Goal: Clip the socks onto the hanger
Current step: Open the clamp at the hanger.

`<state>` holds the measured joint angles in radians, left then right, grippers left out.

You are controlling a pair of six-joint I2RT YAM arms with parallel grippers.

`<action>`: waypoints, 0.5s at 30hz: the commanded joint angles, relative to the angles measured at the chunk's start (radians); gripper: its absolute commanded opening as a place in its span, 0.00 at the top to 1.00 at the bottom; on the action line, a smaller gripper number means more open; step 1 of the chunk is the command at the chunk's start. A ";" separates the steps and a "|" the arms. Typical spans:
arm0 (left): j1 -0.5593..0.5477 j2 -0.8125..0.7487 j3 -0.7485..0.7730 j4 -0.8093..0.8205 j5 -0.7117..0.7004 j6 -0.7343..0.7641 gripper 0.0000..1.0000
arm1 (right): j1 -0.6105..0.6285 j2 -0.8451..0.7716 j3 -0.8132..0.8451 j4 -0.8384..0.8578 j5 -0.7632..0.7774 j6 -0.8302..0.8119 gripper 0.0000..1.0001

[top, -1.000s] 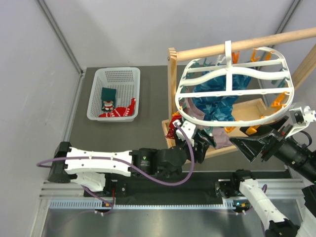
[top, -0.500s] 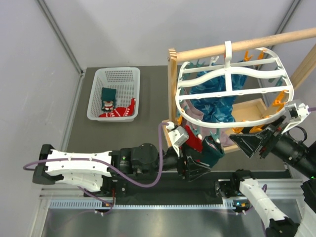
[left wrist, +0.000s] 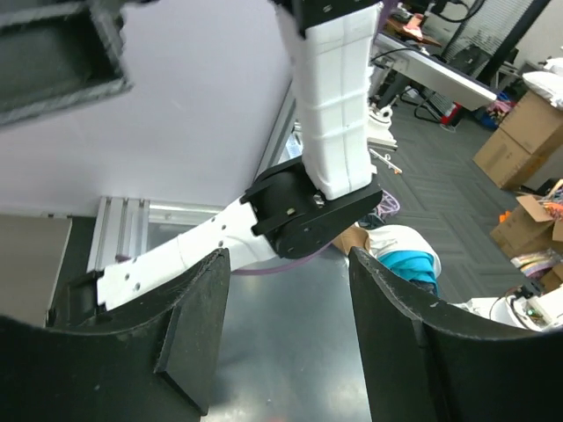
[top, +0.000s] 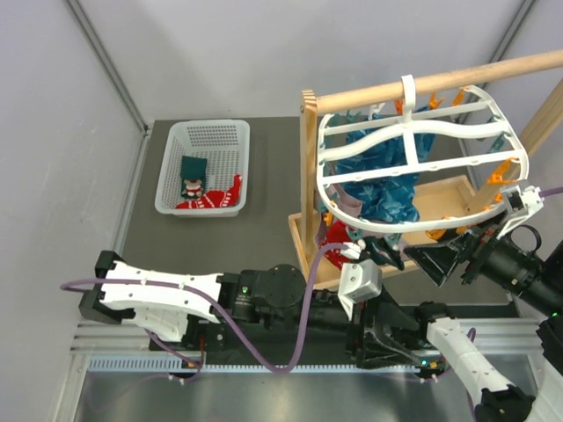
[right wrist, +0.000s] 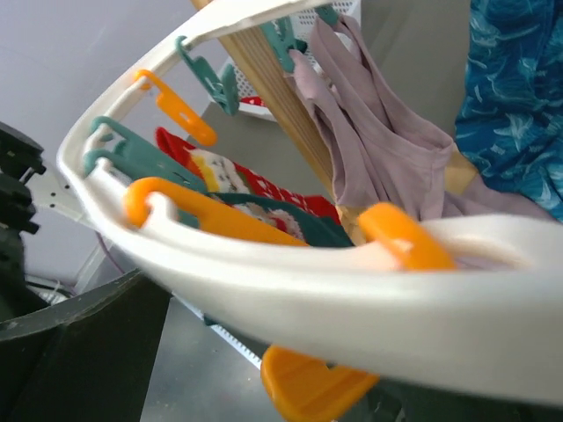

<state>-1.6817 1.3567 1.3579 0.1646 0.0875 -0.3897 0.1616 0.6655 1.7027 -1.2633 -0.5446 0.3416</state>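
hanger (top: 407,101) tilted, long axis left-right

Leaving bare table (top: 268,198) open between far-left basket (top: 202,132) and wooden stand (top: 307,167); crowding the right with hanger (top: 413,145) and cloths (top: 387,176); blocking the near edge with the left arm (top: 273,299).

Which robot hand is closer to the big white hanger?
Right. The right gripper is at the hanger's near rim; the left gripper is farther forward, apart from it.

Pale grey walls (top: 220,53), dark tabletop (top: 264,185), cardboard boxes (left wrist: 521,136) beyond.
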 commanded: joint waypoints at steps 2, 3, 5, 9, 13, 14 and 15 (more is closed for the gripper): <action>-0.044 0.022 0.086 0.044 -0.058 0.106 0.39 | 0.010 -0.030 -0.021 -0.093 0.055 0.017 0.04; -0.071 0.036 0.096 0.046 -0.086 0.151 0.39 | 0.009 -0.046 -0.034 -0.094 0.064 0.029 0.02; -0.105 0.051 0.122 0.065 -0.242 0.195 0.38 | 0.010 -0.092 -0.063 -0.093 0.074 0.069 0.01; -0.131 0.108 0.122 0.168 -0.460 0.331 0.37 | 0.007 -0.121 -0.023 -0.134 0.101 0.099 0.00; -0.142 0.169 0.127 0.265 -0.638 0.432 0.35 | 0.003 -0.110 0.075 -0.214 0.146 0.094 0.02; -0.141 0.185 0.126 0.288 -0.656 0.455 0.35 | 0.004 -0.112 0.086 -0.214 0.156 0.096 0.04; -0.142 0.217 0.135 0.323 -0.722 0.503 0.34 | 0.004 -0.115 0.092 -0.214 0.143 0.091 0.04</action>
<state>-1.8202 1.5227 1.4532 0.3359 -0.4255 -0.0360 0.1616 0.5507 1.7519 -1.3582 -0.4335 0.4217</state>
